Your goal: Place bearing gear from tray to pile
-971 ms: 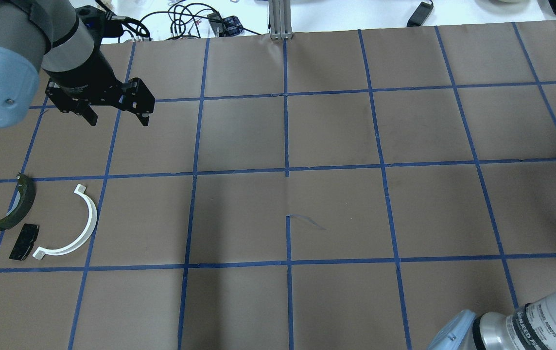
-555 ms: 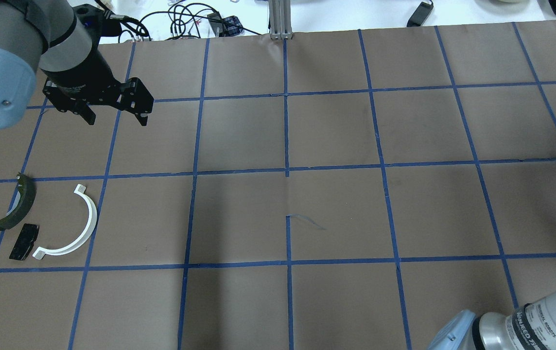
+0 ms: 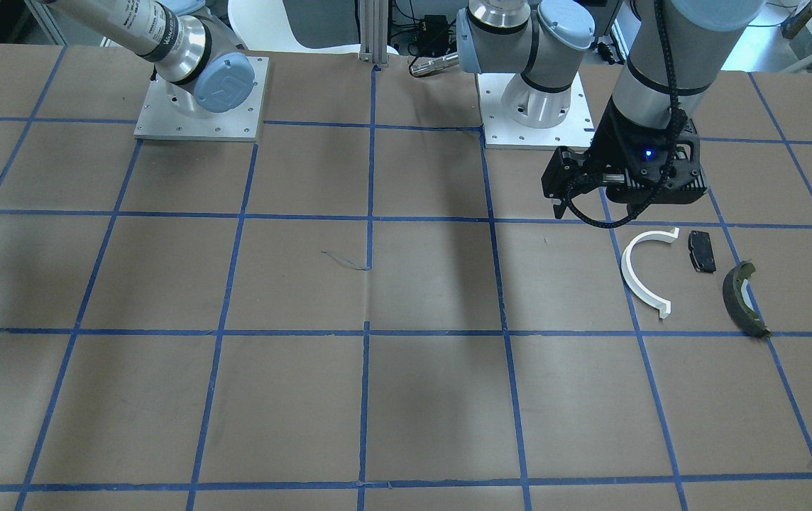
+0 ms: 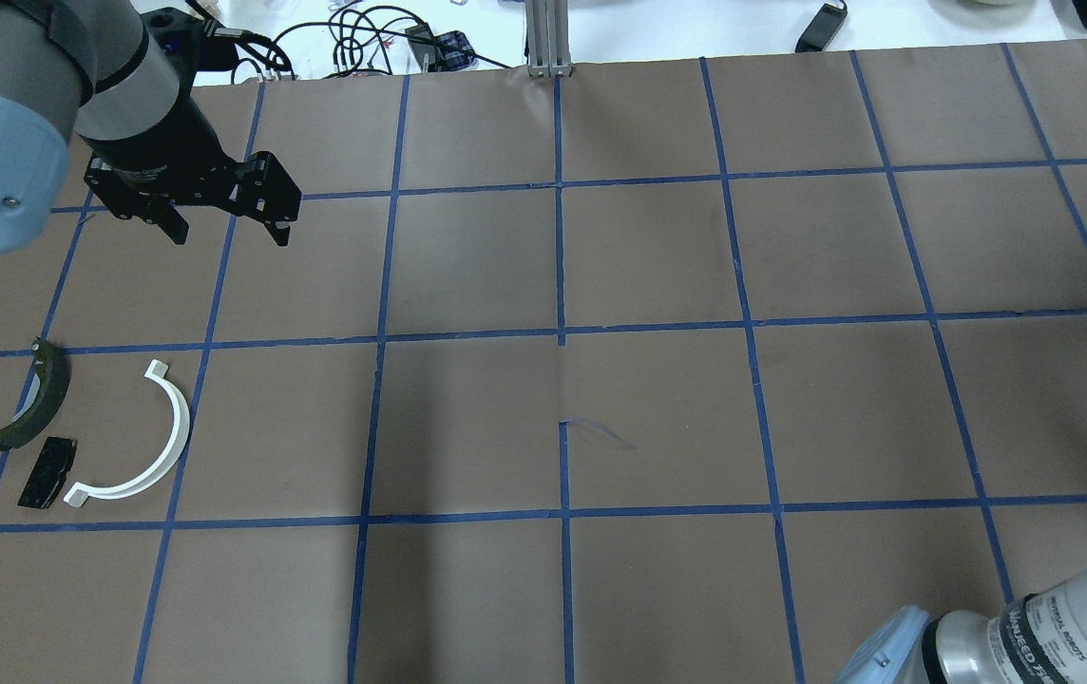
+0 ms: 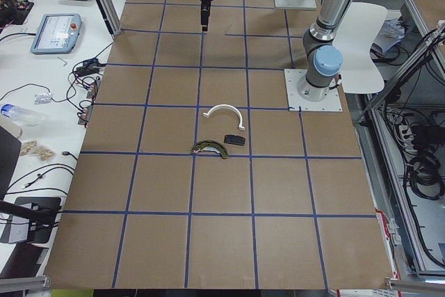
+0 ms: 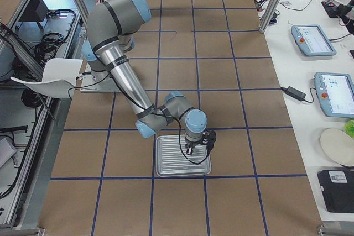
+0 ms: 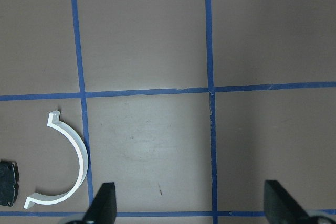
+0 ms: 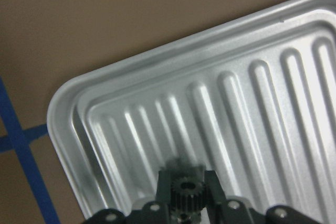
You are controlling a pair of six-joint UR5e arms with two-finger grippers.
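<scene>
The small black bearing gear (image 8: 185, 188) sits between the fingers of my right gripper (image 8: 185, 182), which is shut on it over a corner of the ribbed silver tray (image 8: 105, 103). In the exterior right view this gripper (image 6: 191, 148) points down over the tray (image 6: 166, 168). The pile lies at the table's left: a white half-ring arc (image 4: 140, 442), a flat black pad (image 4: 47, 472) and a dark olive curved shoe (image 4: 30, 399). My left gripper (image 4: 228, 231) hangs open and empty beyond the pile; its wrist view shows the arc (image 7: 65, 166).
Brown paper with a blue tape grid covers the table (image 4: 648, 256). Cables and small devices (image 4: 363, 43) lie past the far edge. The arm base plates (image 3: 200, 99) stand at the robot's side. Tablets and a plate (image 6: 337, 161) rest on the side bench.
My left gripper has not moved and stays open. The pile's parts have not moved.
</scene>
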